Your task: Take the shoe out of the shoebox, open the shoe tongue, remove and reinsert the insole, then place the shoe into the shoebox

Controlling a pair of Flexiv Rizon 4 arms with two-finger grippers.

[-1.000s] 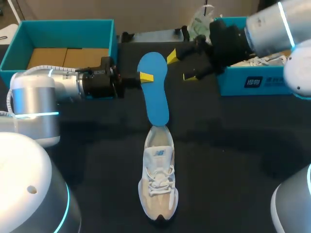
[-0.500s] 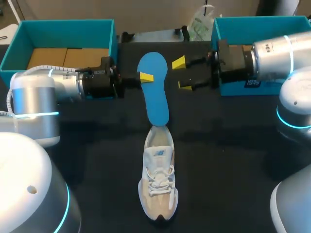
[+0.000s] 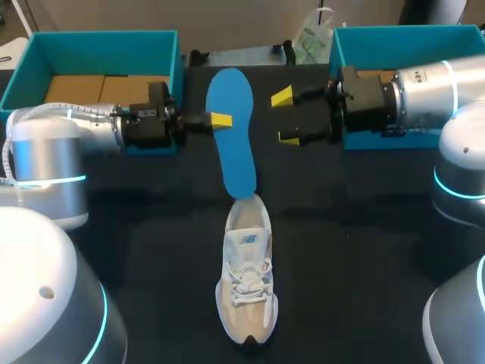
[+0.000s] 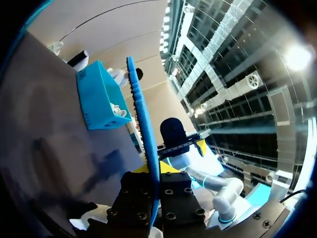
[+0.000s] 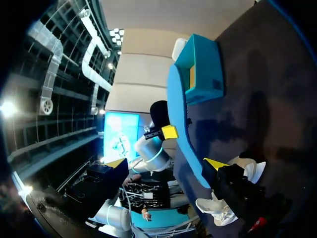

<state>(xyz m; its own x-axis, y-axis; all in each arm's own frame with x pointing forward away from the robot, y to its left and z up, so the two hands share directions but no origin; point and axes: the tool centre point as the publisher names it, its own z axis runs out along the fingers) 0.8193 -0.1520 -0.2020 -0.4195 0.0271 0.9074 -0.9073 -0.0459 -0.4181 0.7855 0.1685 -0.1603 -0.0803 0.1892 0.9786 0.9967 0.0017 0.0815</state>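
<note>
A blue insole hangs over the middle of the table, with my left gripper shut on its left edge near the wide end. Its narrow end is by the heel opening of the white shoe, which lies toe toward me. My right gripper stands open just right of the insole, not touching it. In the left wrist view the insole stands edge-on between that gripper's fingers. In the right wrist view the insole rises just past the spread fingers of the right gripper, with the shoe beyond.
A teal box with brown cardboard inside stands at the back left. A second teal box stands at the back right, behind my right arm. A crumpled plastic bag lies at the back middle.
The right gripper turned in place beside the insole. The left arm then pulled the insole slightly left and away from me.
</note>
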